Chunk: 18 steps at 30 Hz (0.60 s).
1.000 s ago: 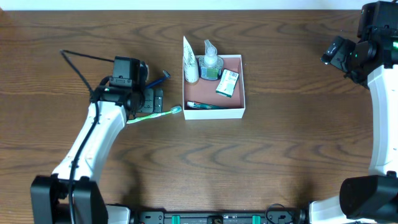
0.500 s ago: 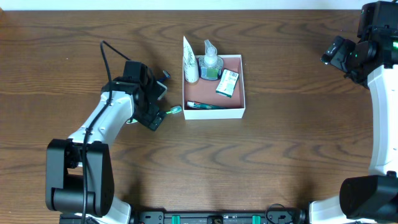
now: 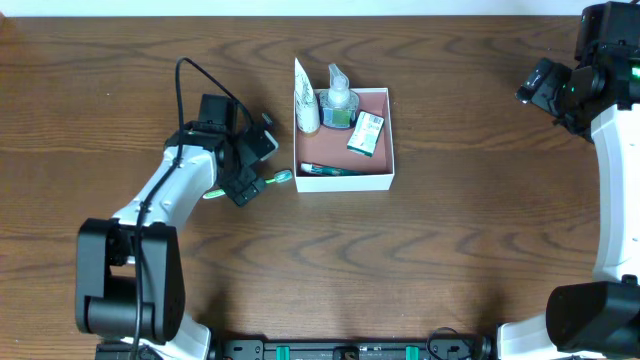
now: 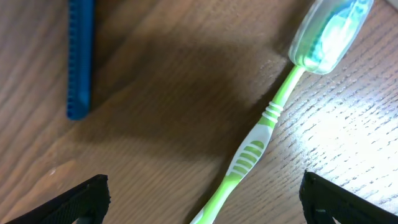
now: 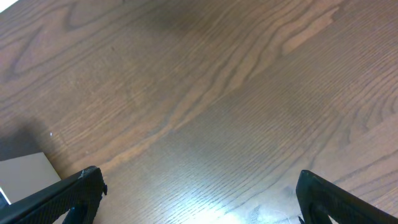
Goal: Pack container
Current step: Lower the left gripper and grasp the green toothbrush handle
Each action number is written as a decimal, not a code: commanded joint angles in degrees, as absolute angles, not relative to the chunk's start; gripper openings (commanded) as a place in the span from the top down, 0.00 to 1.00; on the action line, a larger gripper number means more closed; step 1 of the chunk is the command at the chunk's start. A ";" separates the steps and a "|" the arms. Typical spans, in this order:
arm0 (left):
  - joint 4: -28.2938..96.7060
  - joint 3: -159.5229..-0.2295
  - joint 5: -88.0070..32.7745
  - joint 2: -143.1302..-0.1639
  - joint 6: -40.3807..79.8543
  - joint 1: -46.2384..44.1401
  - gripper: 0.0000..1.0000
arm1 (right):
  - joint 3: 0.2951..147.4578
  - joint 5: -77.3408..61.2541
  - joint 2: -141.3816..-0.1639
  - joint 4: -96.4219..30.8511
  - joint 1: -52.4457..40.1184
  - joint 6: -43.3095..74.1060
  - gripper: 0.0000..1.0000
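Note:
The container (image 3: 390, 135), a square white-walled box with a pinkish floor, sits at table centre. It holds a white tube (image 3: 307, 108), a pump bottle (image 3: 339, 100), a green-and-white soap box (image 3: 366, 133) and a dark toothpaste tube (image 3: 325, 170). A green toothbrush with a clear head cap (image 3: 272, 179) lies just left of the box; it also shows in the left wrist view (image 4: 273, 112). My left gripper (image 3: 250, 172) (image 4: 202, 202) is open, its fingers straddling the toothbrush handle. A blue razor handle (image 4: 79, 56) lies beside it. My right gripper (image 5: 199, 196) is open and empty, far right.
A black cable (image 3: 195, 75) loops above the left arm. The right arm (image 3: 612, 150) stands along the right table edge. A corner of the container (image 5: 22, 177) shows in the right wrist view.
My left gripper has turned and come down lower over the toothbrush. The right arm has not moved.

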State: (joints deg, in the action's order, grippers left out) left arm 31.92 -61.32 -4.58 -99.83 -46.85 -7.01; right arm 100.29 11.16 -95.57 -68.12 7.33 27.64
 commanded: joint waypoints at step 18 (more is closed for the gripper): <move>31.94 -60.82 -8.16 -104.18 -48.42 -7.03 0.14 | 100.36 11.35 -95.59 -68.18 7.55 28.23 0.01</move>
State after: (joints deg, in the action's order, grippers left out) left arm 31.66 -61.32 -7.38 -103.72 -48.01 -7.03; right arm 100.29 11.16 -95.57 -68.12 7.33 27.64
